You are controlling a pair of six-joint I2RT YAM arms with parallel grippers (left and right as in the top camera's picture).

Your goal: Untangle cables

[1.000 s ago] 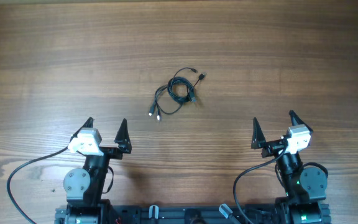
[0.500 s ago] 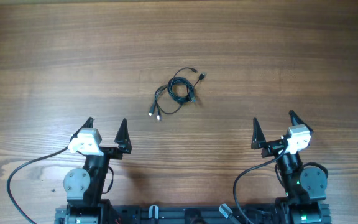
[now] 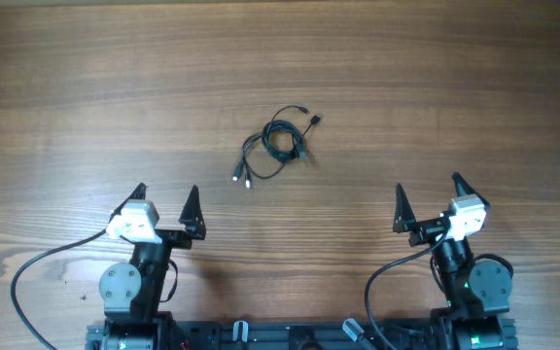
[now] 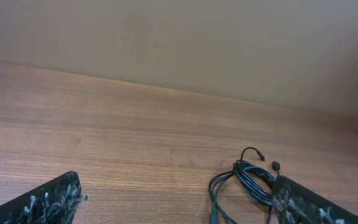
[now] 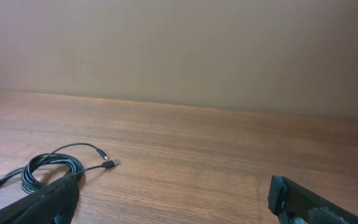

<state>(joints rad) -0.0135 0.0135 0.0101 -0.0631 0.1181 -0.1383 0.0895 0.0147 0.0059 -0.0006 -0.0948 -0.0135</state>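
A broad wooden worktop (image 3: 86,78) fills the overhead view, and most of its surface is bare. At its near edge the two arms are parked well apart. The left tool (image 3: 166,190) and the right tool (image 3: 427,184) are each spread fully wide, with nothing held between the fingers and nothing touched. The cables (image 3: 278,146) lie near the middle of the worktop, well ahead of both tools and roughly between them. They are gathered into one small bundle of thin black loops laid over each other. In the left wrist view the cables (image 4: 244,183) are seen low and to the right, and in the right wrist view the cables (image 5: 48,167) sit low and to the left. A pair of silvery-tipped plugs (image 3: 241,179) trails from the bundle towards the robot, and a small dark plug (image 3: 316,119) sticks out on the far side. It is judged that the untangling has not yet been started and that the approach is the step in hand. For the next move, one tool would need to be brought over the bundle and closed on a single free end. The other would be used to pin or lift the coil so the strands can be drawn apart. Because the cords are so thin, a low and precise pinch would be called for.
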